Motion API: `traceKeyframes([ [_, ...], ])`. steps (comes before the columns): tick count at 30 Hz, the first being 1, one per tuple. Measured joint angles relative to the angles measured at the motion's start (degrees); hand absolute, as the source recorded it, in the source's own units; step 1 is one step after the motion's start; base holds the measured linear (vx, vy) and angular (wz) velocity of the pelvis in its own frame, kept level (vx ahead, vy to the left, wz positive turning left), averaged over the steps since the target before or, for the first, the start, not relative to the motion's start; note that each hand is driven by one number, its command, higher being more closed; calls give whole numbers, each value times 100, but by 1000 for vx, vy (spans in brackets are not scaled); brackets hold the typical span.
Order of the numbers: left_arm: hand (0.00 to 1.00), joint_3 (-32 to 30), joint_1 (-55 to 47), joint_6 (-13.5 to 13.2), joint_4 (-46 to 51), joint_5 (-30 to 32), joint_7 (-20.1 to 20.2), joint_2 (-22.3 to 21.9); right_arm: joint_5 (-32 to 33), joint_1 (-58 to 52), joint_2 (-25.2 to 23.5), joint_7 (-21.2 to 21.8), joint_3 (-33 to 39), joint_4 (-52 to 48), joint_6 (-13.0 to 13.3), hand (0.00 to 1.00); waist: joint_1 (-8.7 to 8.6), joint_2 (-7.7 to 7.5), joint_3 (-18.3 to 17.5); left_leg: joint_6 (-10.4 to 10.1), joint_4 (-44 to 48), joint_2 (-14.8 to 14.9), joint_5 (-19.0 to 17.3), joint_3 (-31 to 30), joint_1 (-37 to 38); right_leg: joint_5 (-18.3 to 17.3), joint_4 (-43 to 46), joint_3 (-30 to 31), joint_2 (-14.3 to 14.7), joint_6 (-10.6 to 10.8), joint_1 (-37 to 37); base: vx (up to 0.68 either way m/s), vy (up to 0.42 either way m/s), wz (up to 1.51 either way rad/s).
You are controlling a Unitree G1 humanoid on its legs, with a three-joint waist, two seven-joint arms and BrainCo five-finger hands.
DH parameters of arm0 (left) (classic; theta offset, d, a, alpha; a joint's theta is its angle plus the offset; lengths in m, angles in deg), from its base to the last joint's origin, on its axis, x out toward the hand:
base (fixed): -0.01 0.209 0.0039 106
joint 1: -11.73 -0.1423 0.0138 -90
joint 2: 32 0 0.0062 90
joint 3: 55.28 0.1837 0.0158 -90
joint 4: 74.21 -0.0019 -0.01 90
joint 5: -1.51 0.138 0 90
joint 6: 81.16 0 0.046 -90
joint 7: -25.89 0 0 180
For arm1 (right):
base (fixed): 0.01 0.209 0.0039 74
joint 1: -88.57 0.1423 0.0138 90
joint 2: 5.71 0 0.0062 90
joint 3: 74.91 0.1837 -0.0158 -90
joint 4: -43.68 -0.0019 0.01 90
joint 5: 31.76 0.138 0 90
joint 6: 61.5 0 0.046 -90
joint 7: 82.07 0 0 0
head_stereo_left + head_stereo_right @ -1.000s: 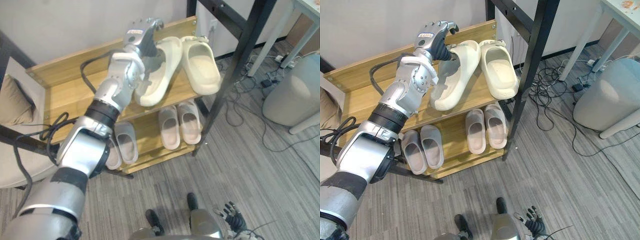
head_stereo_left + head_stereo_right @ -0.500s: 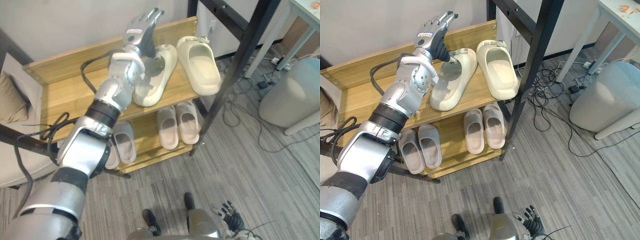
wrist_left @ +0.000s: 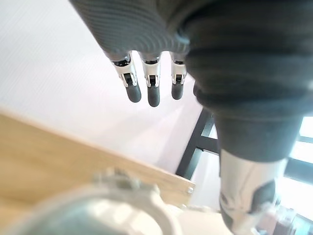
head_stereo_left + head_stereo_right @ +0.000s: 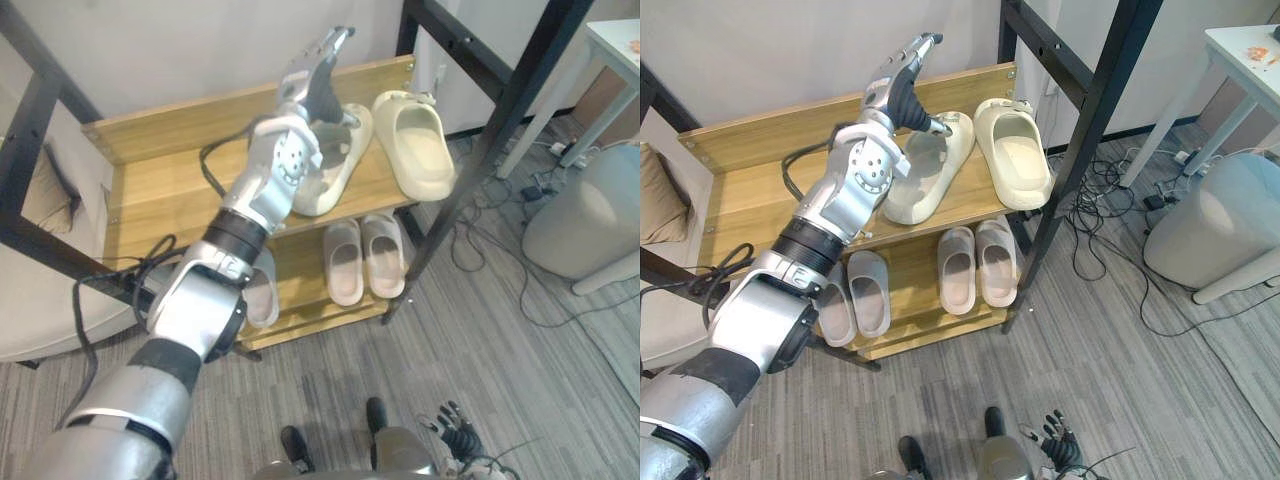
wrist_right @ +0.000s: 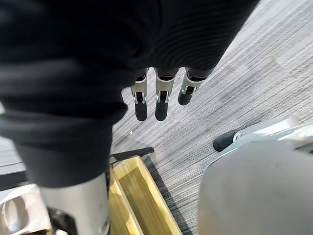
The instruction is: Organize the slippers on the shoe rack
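the shoe rack [image 4: 740, 200] is pale wood with a smooth, faintly satin face and visible grain. the two cream slippers [image 4: 1018, 160] on its top shelf look like matt moulded foam or rubber (quite dull to the eye), and the pinkish-grey pairs [image 4: 978, 262] on the shelf below have the same flat finish. the floor [image 4: 1120, 380] is ribbed grey carpet. the left hand [image 4: 895, 85] is glossy silver metal with a dark ribbed cover.

You have two cream slippers on the shoe rack [image 4: 745, 195] top shelf: right slipper [image 4: 1016, 160] straight, left slipper [image 4: 930, 178] angled. Lower shelf: pink pair [image 4: 958, 272] right, grey pair [image 4: 868, 296] left.
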Motion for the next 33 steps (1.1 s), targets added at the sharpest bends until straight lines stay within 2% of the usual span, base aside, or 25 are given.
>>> traceKeyframes([
  [2,0,-20,-518,-26,285,-618,-103,-131,-1,94,11,-66,7,202,-12,0,29,5,-91,-7,0,3,8,-84,21,1,-69,-87,-3,0,97,-13,-16,16],
  [9,0,-600,-2177,-297,1251,-1768,-419,-195,-7,402,53,-178,28,672,-66,0,80,4,-124,-25,-2,9,19,-234,214,2,-186,-264,9,-3,423,-22,-16,13],
  [12,0,-809,-2702,-370,1280,-2226,-470,-179,-10,473,87,-188,26,810,-86,0,205,-3,-149,-34,-4,17,31,-247,216,17,-210,-274,17,-23,431,-46,-14,0],
  [15,0,-896,-3122,-436,1279,-2623,-451,-175,-12,561,100,-217,5,998,-129,0,245,-33,-240,-36,-5,15,34,-286,208,106,-404,-320,40,-18,528,-33,-16,6],
  [25,0,-983,-3367,-668,1275,-2963,-316,-236,-18,948,16,-294,-236,1356,-217,0,322,-78,-296,-45,-33,-2,31,-496,284,127,-599,-513,45,-11,792,-7,-10,9],
  [32,0,-426,-3373,-767,1288,-3292,-301,-439,-227,1093,-26,-293,-346,1598,-275,0,359,-181,-345,-46,-34,-34,30,-664,284,111,-657,-690,17,9,889,-8,-4,15],
  [33,0,-122,-3373,-765,1342,-3375,-303,-453,-228,1095,-26,-294,-359,1598,-280,0,359,-184,-346,-45,-34,-52,31,-686,288,110,-657,-706,0,13,908,-15,11,7],
])
